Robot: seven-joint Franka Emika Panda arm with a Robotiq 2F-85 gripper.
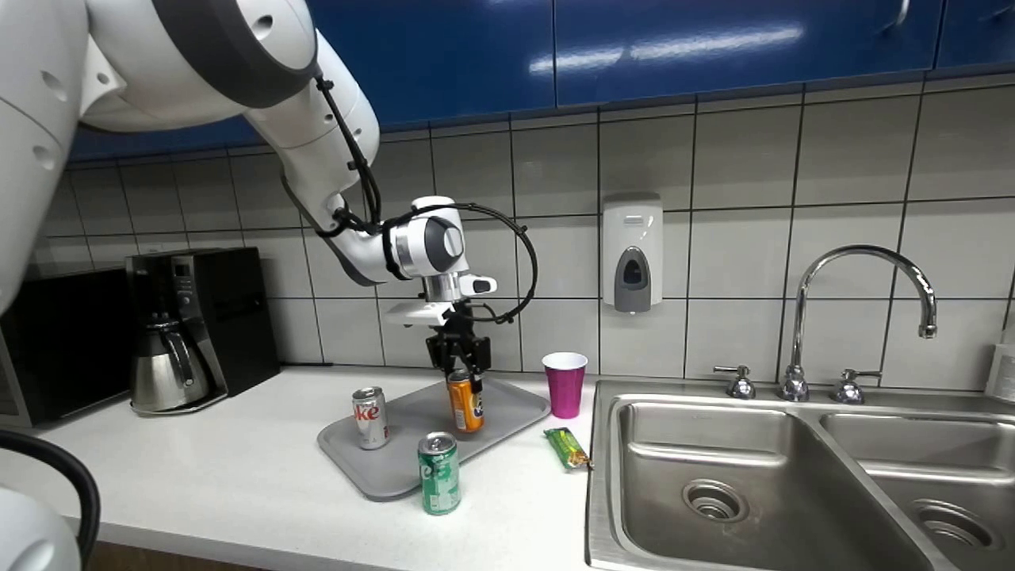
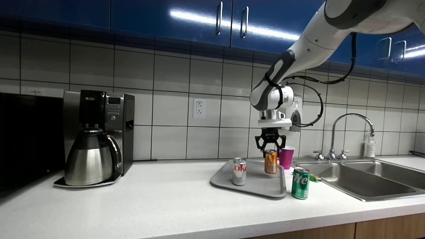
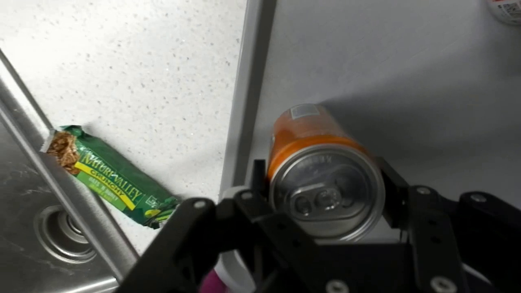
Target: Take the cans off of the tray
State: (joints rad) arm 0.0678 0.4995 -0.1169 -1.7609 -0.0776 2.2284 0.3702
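Observation:
My gripper (image 1: 463, 379) is around the top of the orange can (image 1: 466, 412), its fingers close against both sides. In the wrist view the orange can (image 3: 313, 126) shows its lid between the gripper's fingertips (image 3: 325, 187). The can is upright over the grey tray (image 1: 515, 404); I cannot tell whether its base touches it. The silver can with red marks (image 2: 239, 174) stands upright on the tray; only its edge (image 3: 508, 10) shows in the wrist view. The green can (image 2: 300, 186) stands upright on the counter, beside the tray; it is out of the wrist view.
A magenta cup (image 1: 565, 388) stands just beyond the tray. A green snack bar (image 3: 118, 179) lies between tray and steel sink (image 1: 603, 476). A coffee maker (image 2: 126, 132) stands at the far side of the counter. A soap dispenser (image 1: 632, 254) hangs on the wall.

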